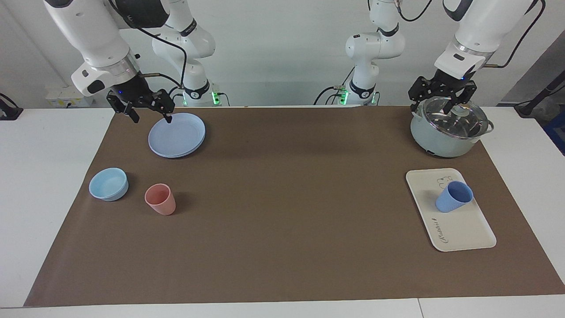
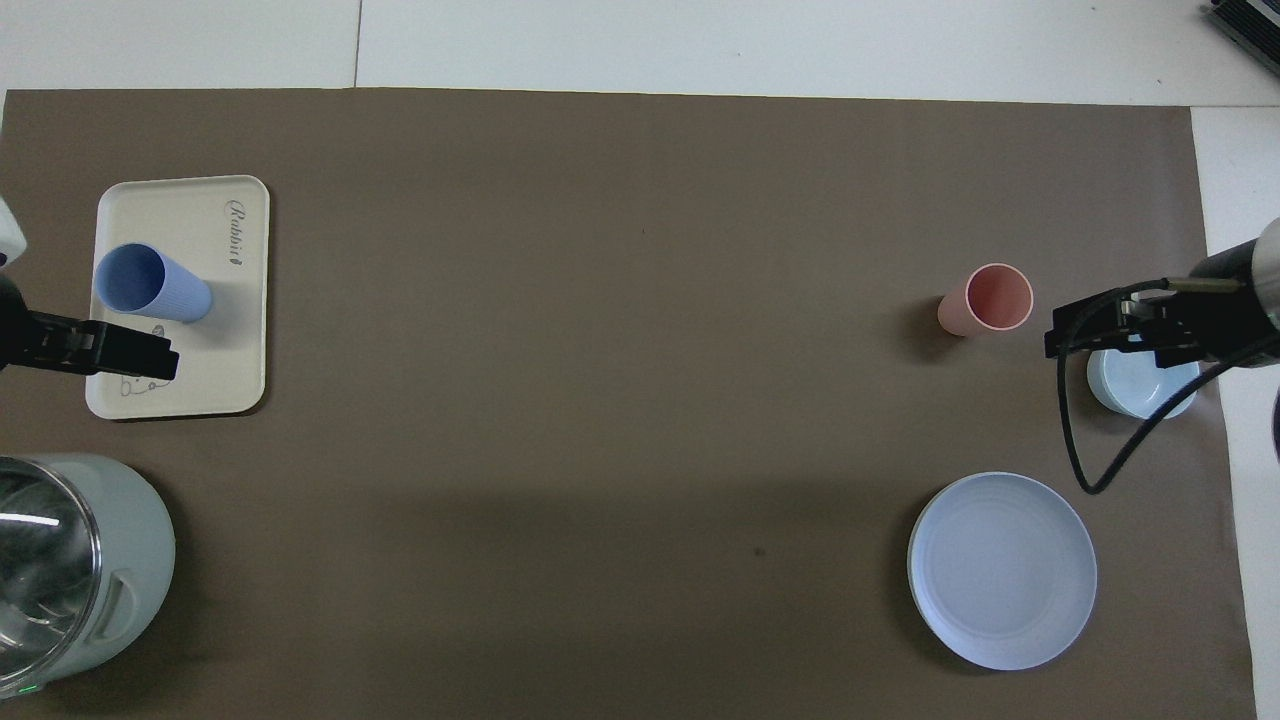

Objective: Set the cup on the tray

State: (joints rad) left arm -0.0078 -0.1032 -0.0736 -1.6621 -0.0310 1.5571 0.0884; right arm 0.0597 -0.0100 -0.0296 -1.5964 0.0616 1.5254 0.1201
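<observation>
The periwinkle-blue cup stands on the cream-white tray at the left arm's end of the table, beside the bear drawing. It also shows in the overhead view, on the tray. My left gripper is open and empty, raised over the table near the tray, apart from the cup; in the overhead view its fingers overlap the tray's near part. My right gripper is open and empty, raised over the table near the blue plate.
A pale green pot with a glass lid stands nearer the robots than the tray. At the right arm's end are a round blue plate, a light-blue bowl and a salmon-pink cup.
</observation>
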